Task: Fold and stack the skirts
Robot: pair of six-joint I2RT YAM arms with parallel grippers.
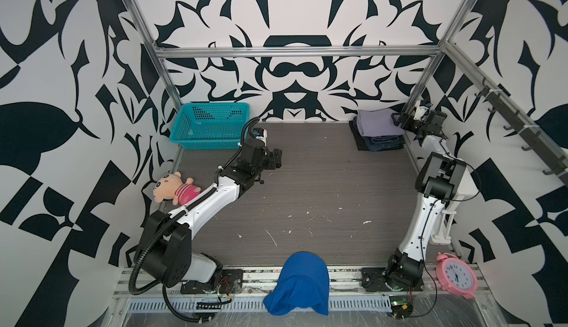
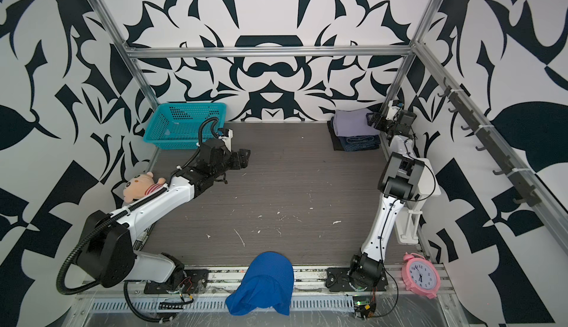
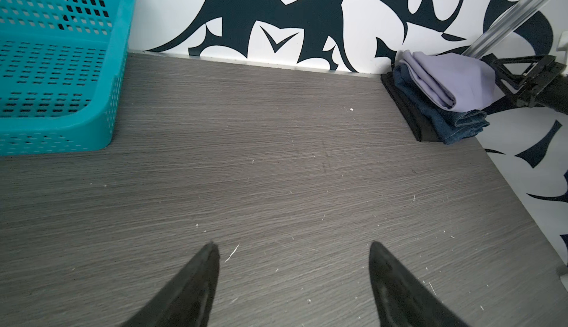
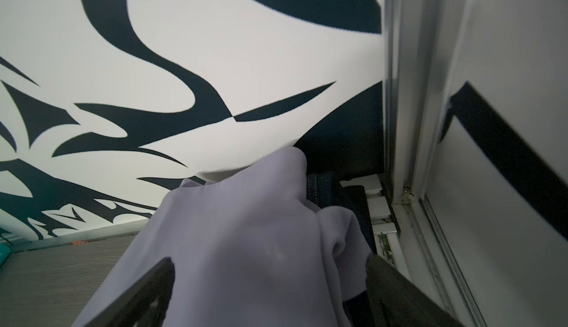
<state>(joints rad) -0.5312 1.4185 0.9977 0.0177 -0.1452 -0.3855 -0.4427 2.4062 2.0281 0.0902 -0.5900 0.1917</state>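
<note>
— Since the basket (image 1: 209, 144) is the plainest mark here, where do the skirts (image 2: 353, 131) lie from it?

— Along the same back wall, well apart from it, in the other back corner of the counter (image 1: 307, 187). They are folded and stacked: the black skirt (image 1: 362, 144) at the bottom, the denim skirt (image 1: 387, 142) on it, and the lavender skirt (image 1: 378, 122) on top. In both top views the two lower ones stick out toward the front from under the lavender one.

— And the right end effector (image 1: 396, 120)?

— At the stack's edge farthest from the basket, low against the lavender skirt. In the right wrist view its fingers (image 4: 153, 279) stand wide apart, with rumpled lavender cloth lying loose between them.

— The left end effector (image 1: 278, 158)?

— Near the basket, just off its front corner on the stack's side, above bare counter. In the left wrist view its fingers (image 3: 203, 273) are spread wide around bare counter, pointing toward the stack.

— Anything else?

— A blue cap (image 1: 298, 279) hangs over the counter's front edge, far from the basket.
</note>
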